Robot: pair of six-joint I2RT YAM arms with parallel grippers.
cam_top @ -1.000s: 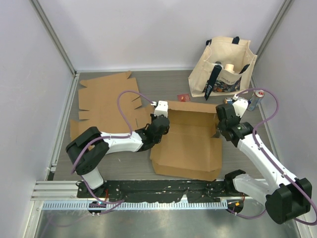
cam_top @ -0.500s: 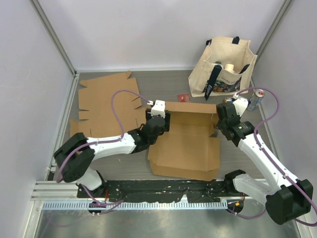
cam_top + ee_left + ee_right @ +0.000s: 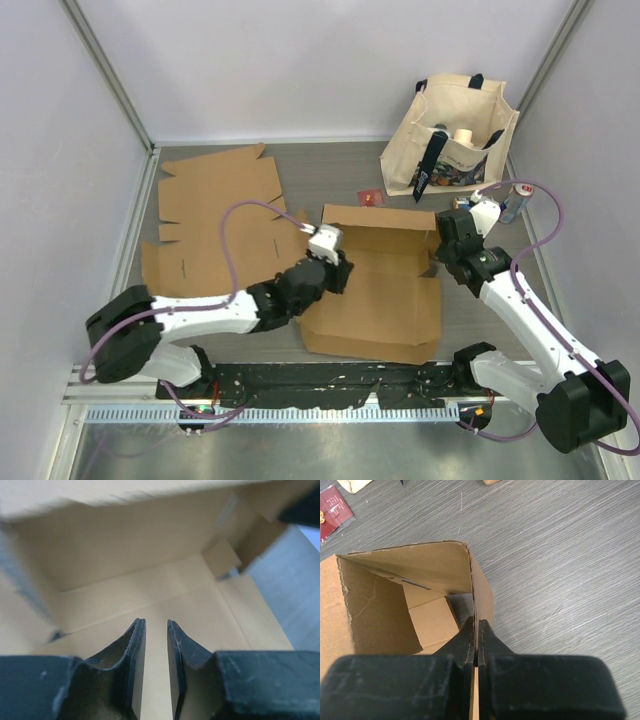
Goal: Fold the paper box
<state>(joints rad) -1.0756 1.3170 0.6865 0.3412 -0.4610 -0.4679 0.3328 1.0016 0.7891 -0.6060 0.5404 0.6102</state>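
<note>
The paper box is pinched at its right wall by the clenched right hand; the left hand is seen released, narrowly parted, empty, inside the box

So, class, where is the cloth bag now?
In the top view, the cloth bag stands at the far right corner, beyond the cardboard box and red packet.

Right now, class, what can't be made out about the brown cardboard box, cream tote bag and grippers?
Top view: items in the cream tote bag are too small.
Top view: the left arm hides the left side of the half-folded brown cardboard box; the left wrist view blurs it.
Left wrist view: whether the left gripper touches the box is unclear.
</note>
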